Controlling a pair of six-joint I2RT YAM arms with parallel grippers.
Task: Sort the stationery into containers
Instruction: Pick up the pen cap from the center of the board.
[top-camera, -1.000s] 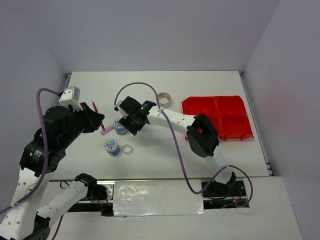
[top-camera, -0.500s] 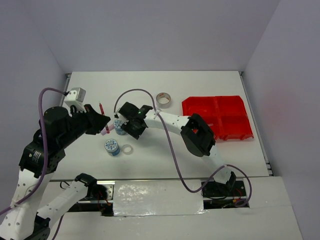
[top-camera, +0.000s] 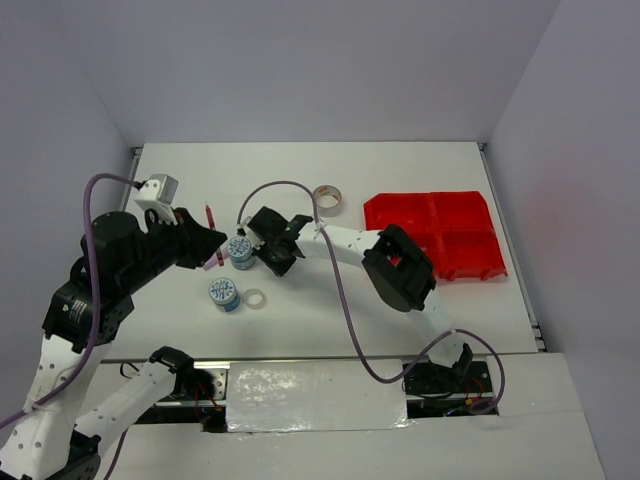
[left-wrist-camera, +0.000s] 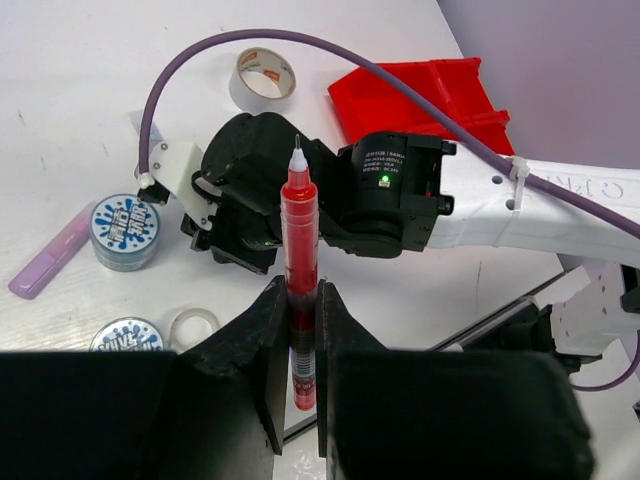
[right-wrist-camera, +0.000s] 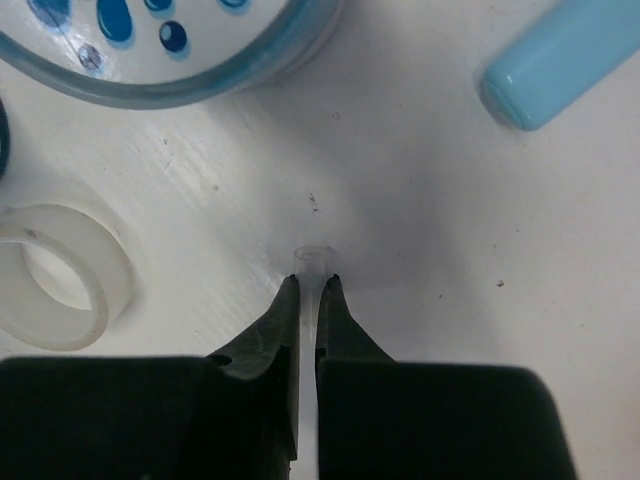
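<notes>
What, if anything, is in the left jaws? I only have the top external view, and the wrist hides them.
Observer: The left jaws are clamped on the red pen, with its tip pointing away from the wrist.
Operator: And the right jaws, down by the patterned roll?
Observer: Shut, with a small clear piece right at their tips. I cannot tell whether it is gripped.
Operator: Is anything else close to them?
Observer: The light-blue marker lies ahead of them, apart from the tips.
</notes>
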